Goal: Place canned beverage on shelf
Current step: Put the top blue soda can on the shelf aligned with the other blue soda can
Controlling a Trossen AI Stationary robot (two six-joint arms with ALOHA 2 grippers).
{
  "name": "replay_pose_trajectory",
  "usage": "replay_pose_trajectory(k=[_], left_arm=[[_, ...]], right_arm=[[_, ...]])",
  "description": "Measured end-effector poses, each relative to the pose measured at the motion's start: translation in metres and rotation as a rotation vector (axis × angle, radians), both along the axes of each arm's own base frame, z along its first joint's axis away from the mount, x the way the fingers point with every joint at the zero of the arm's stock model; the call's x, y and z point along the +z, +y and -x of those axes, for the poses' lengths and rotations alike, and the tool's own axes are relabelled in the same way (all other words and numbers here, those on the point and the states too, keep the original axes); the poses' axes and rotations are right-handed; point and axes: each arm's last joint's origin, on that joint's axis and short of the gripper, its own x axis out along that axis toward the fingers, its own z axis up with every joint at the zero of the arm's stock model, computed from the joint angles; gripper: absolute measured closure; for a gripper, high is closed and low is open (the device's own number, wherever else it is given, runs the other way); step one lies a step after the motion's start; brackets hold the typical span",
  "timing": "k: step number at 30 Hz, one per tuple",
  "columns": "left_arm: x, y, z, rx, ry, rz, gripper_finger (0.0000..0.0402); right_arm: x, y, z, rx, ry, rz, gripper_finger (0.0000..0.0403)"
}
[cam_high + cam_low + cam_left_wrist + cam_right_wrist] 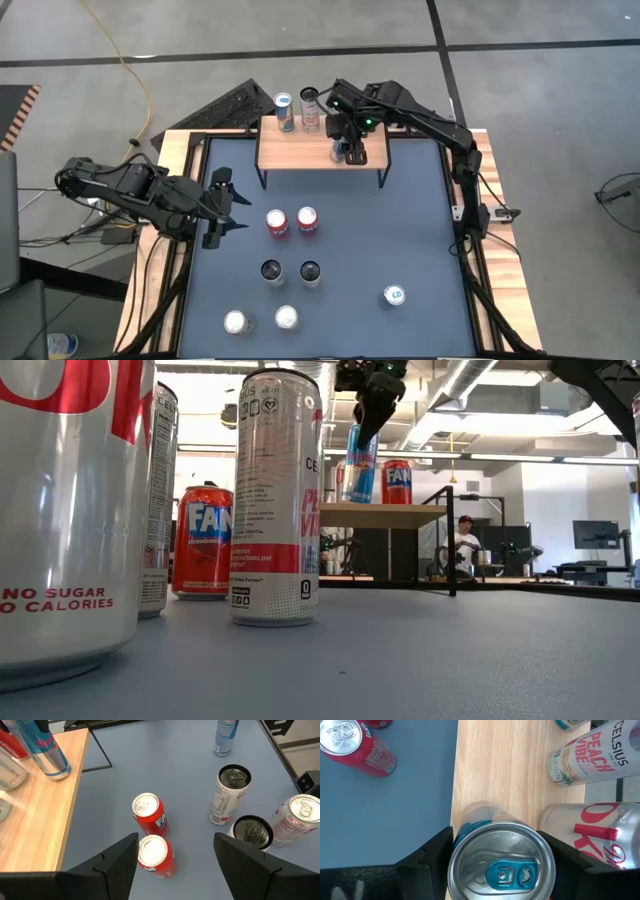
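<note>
The shelf (300,152), a low wooden-topped rack on black legs, stands at the table's far side. On its right part stands a silver and blue can (360,465), with my right gripper (497,855) around its top end from above. Two more cans (284,110) (310,105) stand on the shelf's far left part. My left gripper (222,205) hangs open over the table's left side, holding nothing, with two red cans (150,812) (156,855) on the table beyond its fingers. My right gripper holds the silver and blue can by the sides of its top end (457,850), one finger on each side. The fingers (437,852) point steeply down from above. The can stands a little tilted, its bottom (358,500) on the shelf's wooden top.
On the blue table stand two red cans (277,222) (307,219), two dark-topped cans (272,271) (310,272), two white-topped cans (236,322) (287,318) and one apart on the right (394,296). A person sits in the room behind (462,545).
</note>
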Motion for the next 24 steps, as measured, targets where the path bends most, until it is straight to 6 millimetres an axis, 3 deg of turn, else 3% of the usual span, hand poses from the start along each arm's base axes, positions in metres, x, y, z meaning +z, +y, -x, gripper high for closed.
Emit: replay_pose_trajectory(k=[24], left_arm=[[-0.0001,-0.0011,0.0001,-0.031,0.005,0.02,0.0153]], right_arm=[[-0.0003,-0.0001,-0.0001,-0.024,0.002,0.005,0.0151]])
